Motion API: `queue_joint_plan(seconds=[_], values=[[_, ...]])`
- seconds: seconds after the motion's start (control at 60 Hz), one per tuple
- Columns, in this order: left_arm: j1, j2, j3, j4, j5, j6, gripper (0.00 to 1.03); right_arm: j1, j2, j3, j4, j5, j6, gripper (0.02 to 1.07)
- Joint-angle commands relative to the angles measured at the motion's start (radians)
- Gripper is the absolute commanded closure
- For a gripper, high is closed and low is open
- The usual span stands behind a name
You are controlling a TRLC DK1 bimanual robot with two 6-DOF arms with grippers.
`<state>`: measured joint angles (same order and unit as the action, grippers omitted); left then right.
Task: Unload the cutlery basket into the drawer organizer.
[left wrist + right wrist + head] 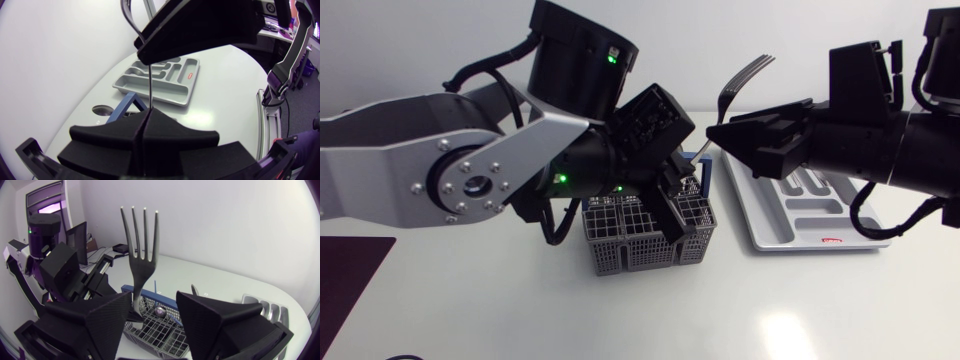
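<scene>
White table (620, 320); left gripper (145, 115) clamps fork (141, 255), handle hidden; right gripper (153, 301) spread; basket (625, 245) half-covered.

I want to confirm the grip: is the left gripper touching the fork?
Touching. The left wrist view shows the left gripper shut, with the fork's thin handle pinched in the seam where its two fingers meet.

One fork (745, 75) is in view, with four tines. One cutlery basket (638, 240) and one drawer organizer (800, 215) stand on the one desk (620, 320). There are two arms, the left arm (470, 160) and the right arm (920, 150). There are two grippers, the left gripper (145, 114) and the right gripper (154, 300), each with two fingers. One dark mat (345, 280) lies on the desk. The pieces inside the basket cannot be counted.
</scene>
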<state>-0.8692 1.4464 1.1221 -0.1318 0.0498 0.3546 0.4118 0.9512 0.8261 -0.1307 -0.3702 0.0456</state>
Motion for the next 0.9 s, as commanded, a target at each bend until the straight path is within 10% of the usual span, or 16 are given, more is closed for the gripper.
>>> queue_joint_plan(seconds=[0.0, 0.367, 0.883], values=[[-0.005, -0.009, -0.024, 0.02, -0.005, -0.02, 0.93, 0.009, 0.017, 0.033, 0.013, -0.01, 0.031, 0.57], [-0.007, -0.009, -0.028, 0.035, -0.013, -0.02, 0.92, 0.032, 0.04, 0.038, 0.022, -0.016, 0.03, 0.91], [-0.024, -0.015, -0.042, 0.057, -0.045, -0.014, 0.88, 0.035, 0.038, 0.033, 0.025, -0.018, 0.025, 0.95]])
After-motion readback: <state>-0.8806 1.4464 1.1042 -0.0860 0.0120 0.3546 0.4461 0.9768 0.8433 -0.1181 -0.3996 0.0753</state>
